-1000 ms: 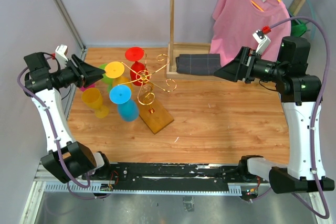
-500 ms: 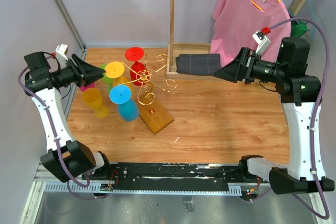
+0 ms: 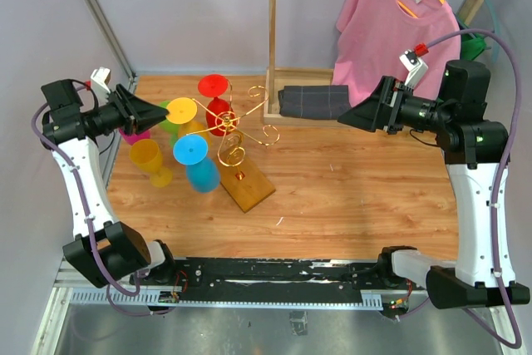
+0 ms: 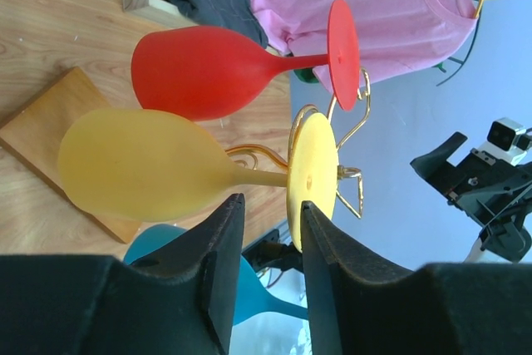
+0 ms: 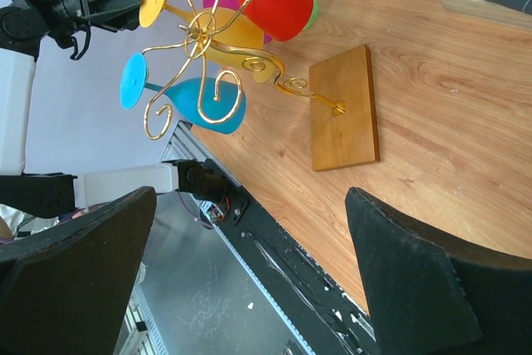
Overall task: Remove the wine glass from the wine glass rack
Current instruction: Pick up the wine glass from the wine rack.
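Note:
The gold wire wine glass rack (image 3: 237,135) stands on its wooden base (image 3: 248,183) at the left of the table, with several coloured glasses hanging from its arms. My left gripper (image 3: 160,111) is open and empty, its tips just left of the yellow glass's foot (image 3: 181,110). In the left wrist view the fingertips (image 4: 237,205) sit a narrow gap apart, just short of the yellow glass's stem (image 4: 258,177), with its foot (image 4: 312,176) beside the right finger. A red glass (image 4: 199,72) hangs above. My right gripper (image 3: 353,114) is wide open and empty, far right of the rack (image 5: 208,47).
A blue glass (image 3: 199,170) hangs at the rack's near side; a yellow cup (image 3: 150,160), a green one (image 3: 170,115) and a magenta one (image 3: 133,133) crowd its left. A wooden tray with dark cloth (image 3: 312,101) sits at the back, and a pink shirt (image 3: 395,27) hangs behind.
My left gripper has shifted slightly up and right, closer to the yellow glass's foot. My right gripper has not moved. The rack and glasses have not moved.

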Available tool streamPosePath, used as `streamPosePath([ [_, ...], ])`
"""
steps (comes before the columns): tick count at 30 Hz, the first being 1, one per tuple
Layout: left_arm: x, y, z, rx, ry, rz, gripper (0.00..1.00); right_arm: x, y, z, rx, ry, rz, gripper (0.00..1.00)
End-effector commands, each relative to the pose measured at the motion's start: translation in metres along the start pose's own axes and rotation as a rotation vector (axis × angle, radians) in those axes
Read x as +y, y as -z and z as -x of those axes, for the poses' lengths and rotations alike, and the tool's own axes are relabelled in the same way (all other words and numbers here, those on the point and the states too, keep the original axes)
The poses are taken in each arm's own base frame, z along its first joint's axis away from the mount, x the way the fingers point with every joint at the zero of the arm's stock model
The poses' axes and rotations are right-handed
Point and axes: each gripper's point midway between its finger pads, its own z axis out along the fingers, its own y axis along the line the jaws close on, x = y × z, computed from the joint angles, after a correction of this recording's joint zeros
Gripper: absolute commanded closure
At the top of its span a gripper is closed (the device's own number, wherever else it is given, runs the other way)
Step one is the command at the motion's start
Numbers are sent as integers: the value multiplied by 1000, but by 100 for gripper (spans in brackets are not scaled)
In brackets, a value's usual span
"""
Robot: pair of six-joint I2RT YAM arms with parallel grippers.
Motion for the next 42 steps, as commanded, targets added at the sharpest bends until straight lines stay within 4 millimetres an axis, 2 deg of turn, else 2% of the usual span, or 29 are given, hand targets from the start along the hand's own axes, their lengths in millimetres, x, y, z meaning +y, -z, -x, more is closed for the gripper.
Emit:
streamPosePath([
  [1, -11, -2, 3, 5, -14, -29, 64, 2, 6, 2, -26, 10, -7, 1],
  [7, -14, -5, 2, 11, -17, -36, 69, 3, 7, 1, -26, 11, -3, 1],
  [14, -14, -5, 1, 12, -14, -39, 91, 3, 7, 0, -27, 11, -5, 1],
  [18, -15, -5, 1, 15, -8, -41, 100, 3, 7, -1, -27, 10, -5, 1],
  [27, -23, -3, 6, 8, 2, -49, 100, 2, 7, -1, -25, 9, -6, 1],
  [42, -25, -6, 12, 17, 60, -71, 100, 1, 5, 0, -25, 4, 0, 1],
])
